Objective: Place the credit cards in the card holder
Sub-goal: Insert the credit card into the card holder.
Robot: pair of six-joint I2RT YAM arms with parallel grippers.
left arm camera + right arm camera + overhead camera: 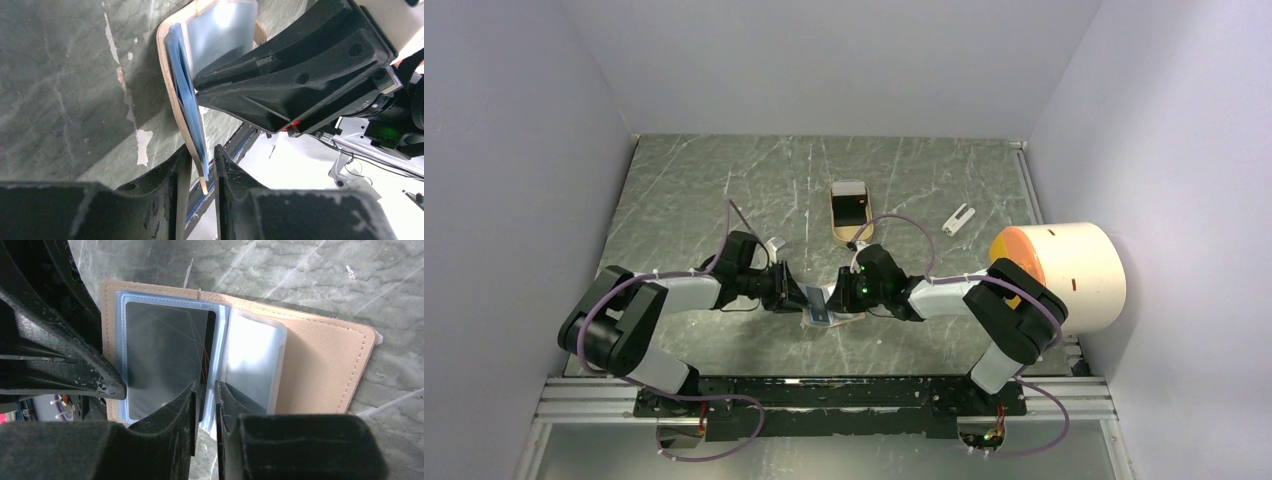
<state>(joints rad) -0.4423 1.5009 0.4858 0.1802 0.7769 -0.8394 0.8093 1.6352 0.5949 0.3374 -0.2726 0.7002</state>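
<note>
Tan card holder (320, 360) is clamped in right jaws, left jaws straddle its edge, grip unclear; tray (849, 237) beyond.

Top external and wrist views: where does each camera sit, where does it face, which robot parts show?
Top external: above and behind, facing down at the table; left arm, right arm.
Left wrist: left arm, facing the card holder edge-on; both arms' jaws.
Right wrist: right arm, facing the open card holder; both arms' jaws.
Wrist views share the card holder.

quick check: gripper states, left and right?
left gripper: jaws narrowly around card holder edge; grip cannot be told.
right gripper: closed on the card holder's plastic sleeve.
</note>
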